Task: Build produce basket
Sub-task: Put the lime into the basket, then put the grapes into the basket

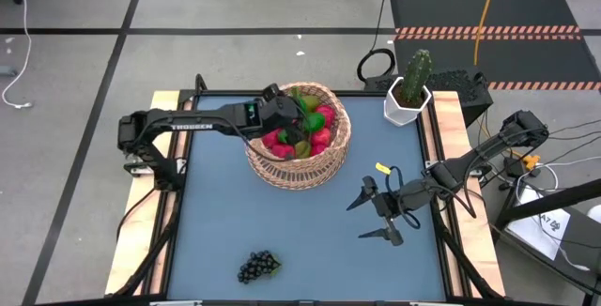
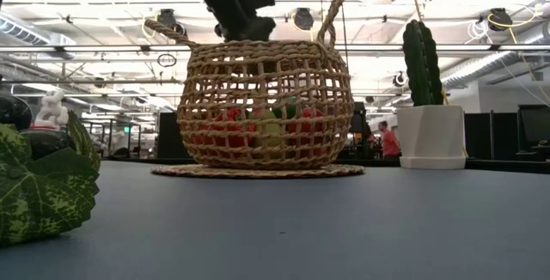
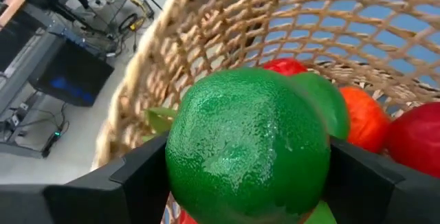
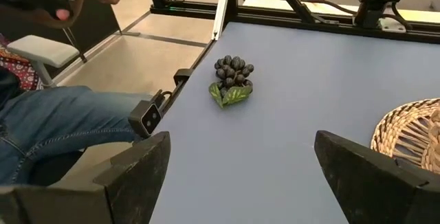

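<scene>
1. Lying at 6 o'clock on the table (image 1: 310,240): grape bunch (image 1: 257,266), untouched.
2. Right gripper (image 1: 377,217) at 3 o'clock, fingers spread, holding nothing.
3. Left gripper (image 1: 293,115) over the basket (image 1: 282,170) at 12 o'clock, fingers pinching a green lime (image 3: 247,148).
4. Cactus pot (image 1: 406,105) at 1 o'clock.

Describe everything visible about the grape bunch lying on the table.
The grape bunch is a compact cluster of dark, nearly black round berries with green leaves at one end. It lies flat on the blue table near the front edge, alone, well apart from the basket. Nothing touches it but the tabletop; the open right gripper hovers off to its side.
</scene>
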Action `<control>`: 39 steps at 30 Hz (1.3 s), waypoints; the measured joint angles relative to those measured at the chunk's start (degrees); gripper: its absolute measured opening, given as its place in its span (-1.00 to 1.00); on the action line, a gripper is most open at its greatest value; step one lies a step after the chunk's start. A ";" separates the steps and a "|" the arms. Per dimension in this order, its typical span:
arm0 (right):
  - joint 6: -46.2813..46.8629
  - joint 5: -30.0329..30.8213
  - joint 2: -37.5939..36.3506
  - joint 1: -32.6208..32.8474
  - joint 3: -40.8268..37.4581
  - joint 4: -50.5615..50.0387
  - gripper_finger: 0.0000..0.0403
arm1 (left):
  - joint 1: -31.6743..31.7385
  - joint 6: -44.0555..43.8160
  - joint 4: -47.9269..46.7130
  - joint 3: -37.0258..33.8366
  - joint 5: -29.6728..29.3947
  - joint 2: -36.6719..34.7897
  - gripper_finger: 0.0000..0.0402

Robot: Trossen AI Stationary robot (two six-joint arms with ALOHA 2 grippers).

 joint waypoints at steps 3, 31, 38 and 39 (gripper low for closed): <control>-0.07 -0.02 0.00 0.00 0.00 -0.02 0.77 | 0.19 -0.14 -0.72 0.00 0.09 0.46 0.53; -1.14 -0.04 0.00 0.00 0.00 -1.22 0.77 | 0.11 -4.04 -4.07 0.00 25.64 -0.01 0.94; -1.14 -0.04 0.00 0.00 0.00 -1.22 0.77 | -1.06 -5.72 -4.07 -0.02 25.62 -1.35 0.86; -1.14 -0.04 0.00 0.00 0.00 -1.22 0.77 | -1.40 -5.98 -3.99 -0.02 25.43 -2.12 0.83</control>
